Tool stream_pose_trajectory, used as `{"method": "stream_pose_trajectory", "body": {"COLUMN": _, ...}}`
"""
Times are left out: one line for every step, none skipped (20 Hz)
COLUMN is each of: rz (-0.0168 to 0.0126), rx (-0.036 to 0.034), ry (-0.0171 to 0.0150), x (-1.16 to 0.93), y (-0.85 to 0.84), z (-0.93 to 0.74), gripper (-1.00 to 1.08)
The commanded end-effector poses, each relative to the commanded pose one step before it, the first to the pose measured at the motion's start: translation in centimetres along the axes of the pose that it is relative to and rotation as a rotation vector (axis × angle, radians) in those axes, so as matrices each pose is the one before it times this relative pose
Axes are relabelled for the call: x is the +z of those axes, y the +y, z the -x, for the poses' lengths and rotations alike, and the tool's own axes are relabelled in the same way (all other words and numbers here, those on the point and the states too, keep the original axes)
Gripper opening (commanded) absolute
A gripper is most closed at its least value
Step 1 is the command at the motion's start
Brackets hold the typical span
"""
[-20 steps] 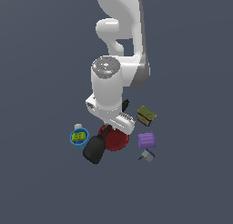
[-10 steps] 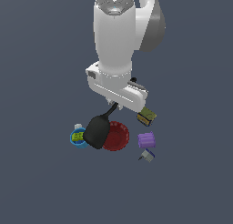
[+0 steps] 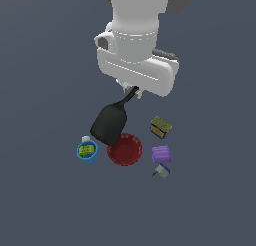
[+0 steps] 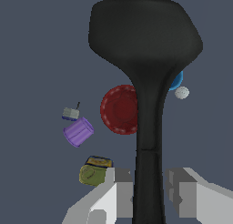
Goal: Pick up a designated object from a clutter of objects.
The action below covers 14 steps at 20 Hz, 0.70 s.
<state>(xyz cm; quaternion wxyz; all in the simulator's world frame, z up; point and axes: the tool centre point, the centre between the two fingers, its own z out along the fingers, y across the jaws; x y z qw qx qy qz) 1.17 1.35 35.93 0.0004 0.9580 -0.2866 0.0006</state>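
Now the gripper (image 4: 146, 191) pinches the black spatula (image 3: 110, 122) by its handle, holding it in mid-frame of the exterior view, blade hanging above the red bowl (image 3: 124, 149) and blue cup (image 3: 87, 151).

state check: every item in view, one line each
black spatula: lifted, held by its handle, blade hanging down
gripper: shut on the handle
red bowl: upright, empty
blue cup: upright
purple cup: lying on its side, untouched
olive-yellow box: resting, untouched
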Motion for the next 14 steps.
{"method": "stream_pose_trajectory", "body": {"rz": -0.00002, "rx": 0.00016, "ry": -0.00007, "x": -1.549, "y": -0.136, "z": 0.319, "gripper": -1.00}}
{"method": "stream_pose_trajectory", "body": {"rz": 0.00000, "rx": 0.00000, "ry": 0.00000, "x": -0.463, "y": -0.050, "z": 0.093, "gripper": -1.00}}
{"method": "stream_pose_trajectory", "body": {"rz": -0.00009, "rx": -0.00028, "ry": -0.00062, "x": -0.382, "y": -0.054, "z": 0.066, "gripper": -1.00}}
{"method": "stream_pose_trajectory", "body": {"rz": 0.00000, "rx": 0.00000, "ry": 0.00000, "x": -0.352, "y": -0.040, "z": 0.069, "gripper": -1.00}}
{"method": "stream_pose_trajectory", "body": {"rz": 0.00000, "rx": 0.00000, "ry": 0.00000, "x": -0.297, "y": -0.036, "z": 0.056, "gripper": -1.00}}
{"method": "stream_pose_trajectory", "body": {"rz": -0.00013, "rx": -0.00029, "ry": -0.00061, "x": -0.218, "y": -0.039, "z": 0.028, "gripper": -1.00}}
{"method": "stream_pose_trajectory", "body": {"rz": 0.00000, "rx": 0.00000, "ry": 0.00000, "x": -0.186, "y": -0.027, "z": 0.029, "gripper": -1.00}}
{"method": "stream_pose_trajectory", "body": {"rz": 0.00000, "rx": 0.00000, "ry": 0.00000, "x": -0.131, "y": -0.024, "z": 0.016, "gripper": -1.00}}
{"method": "stream_pose_trajectory", "body": {"rz": 0.00000, "rx": 0.00000, "ry": 0.00000, "x": -0.076, "y": -0.020, "z": 0.002, "gripper": -1.00}}
{"method": "stream_pose_trajectory", "body": {"rz": 0.00000, "rx": 0.00000, "ry": 0.00000, "x": -0.021, "y": -0.016, "z": -0.011, "gripper": -1.00}}
{"method": "stream_pose_trajectory", "body": {"rz": 0.00000, "rx": 0.00000, "ry": 0.00000, "x": 0.035, "y": -0.012, "z": -0.025, "gripper": -1.00}}
{"method": "stream_pose_trajectory", "body": {"rz": 0.00000, "rx": 0.00000, "ry": 0.00000, "x": 0.088, "y": -0.007, "z": -0.037, "gripper": -1.00}}
{"method": "stream_pose_trajectory", "body": {"rz": 0.00000, "rx": 0.00000, "ry": 0.00000, "x": 0.078, "y": -0.002, "z": -0.028, "gripper": -1.00}}
{"method": "stream_pose_trajectory", "body": {"rz": 0.00000, "rx": 0.00000, "ry": 0.00000, "x": 0.028, "y": 0.000, "z": -0.010, "gripper": -1.00}}
